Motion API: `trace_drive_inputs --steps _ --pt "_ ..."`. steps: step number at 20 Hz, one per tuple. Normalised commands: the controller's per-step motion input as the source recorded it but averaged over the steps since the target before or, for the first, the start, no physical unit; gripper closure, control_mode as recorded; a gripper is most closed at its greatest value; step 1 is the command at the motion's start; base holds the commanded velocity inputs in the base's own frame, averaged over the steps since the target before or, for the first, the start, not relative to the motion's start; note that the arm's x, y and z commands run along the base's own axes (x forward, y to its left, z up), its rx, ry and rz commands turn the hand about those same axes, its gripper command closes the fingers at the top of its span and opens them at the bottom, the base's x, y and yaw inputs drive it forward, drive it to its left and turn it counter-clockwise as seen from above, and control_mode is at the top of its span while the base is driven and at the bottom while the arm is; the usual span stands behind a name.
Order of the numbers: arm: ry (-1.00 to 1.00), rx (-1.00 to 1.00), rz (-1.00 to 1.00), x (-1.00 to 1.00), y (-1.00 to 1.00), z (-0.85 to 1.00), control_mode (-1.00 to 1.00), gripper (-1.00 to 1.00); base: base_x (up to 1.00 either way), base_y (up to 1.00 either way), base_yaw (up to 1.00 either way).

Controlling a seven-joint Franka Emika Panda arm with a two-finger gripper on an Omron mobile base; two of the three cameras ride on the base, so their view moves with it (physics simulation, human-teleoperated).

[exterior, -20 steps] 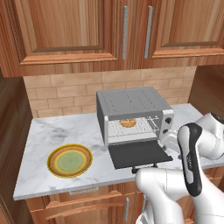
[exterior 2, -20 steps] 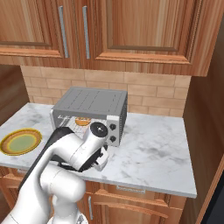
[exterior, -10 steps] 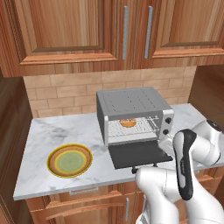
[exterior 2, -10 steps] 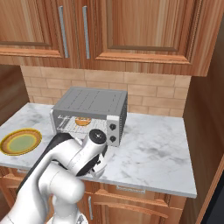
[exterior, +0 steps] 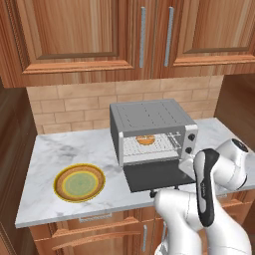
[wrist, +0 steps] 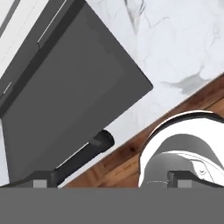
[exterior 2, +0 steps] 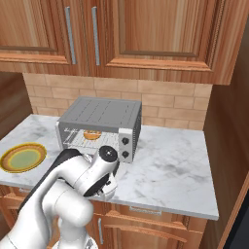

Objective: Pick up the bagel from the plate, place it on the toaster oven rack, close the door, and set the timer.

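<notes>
On the left part of the marble counter point(exterior: 64, 149) lies the plate point(exterior: 79, 183), with nothing on it. To its right stands the toaster oven point(exterior: 152, 130). The bagel point(exterior: 145, 140) sits inside the oven on the toaster oven rack point(exterior: 149, 148); from the left base view it lies near the middle of the rack, towards the back. The door point(exterior: 154, 175) hangs open, folded down flat in front of the cavity over the front part of the counter.

The right base view shows the two knobs point(exterior 2: 125, 147) on the oven's front panel more clearly, but there the arm hides the door. The left base view shows the door, with the arm's white links just to its right.

The hand view looks down at the door's dark panel and its black bar handle point(wrist: 83, 156), which is just short of the counter edge. The gripper point(wrist: 109, 183) has its fingers spread wide, one tip at each side of the bottom edge, and they hold nothing.
</notes>
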Motion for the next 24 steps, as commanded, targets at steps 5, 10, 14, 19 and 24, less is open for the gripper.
trace_drive_inputs --steps 5,10,14,19,24 --pt "0.0 0.02 0.0 0.18 0.0 -0.05 -1.0 -1.0 0.0 0.0 0.0" --pt "0.0 0.02 0.0 0.25 0.0 -0.11 -1.0 -1.0 0.0 0.0 0.0" --pt "0.01 0.01 0.0 0.19 0.0 -0.19 -1.0 -1.0 0.0 0.0 0.0" --pt "0.01 0.01 0.0 0.01 0.0 -0.3 -1.0 -1.0 0.0 0.0 0.0" --pt "0.01 0.02 0.0 0.03 0.0 -0.32 -1.0 -1.0 0.0 0.0 0.0"
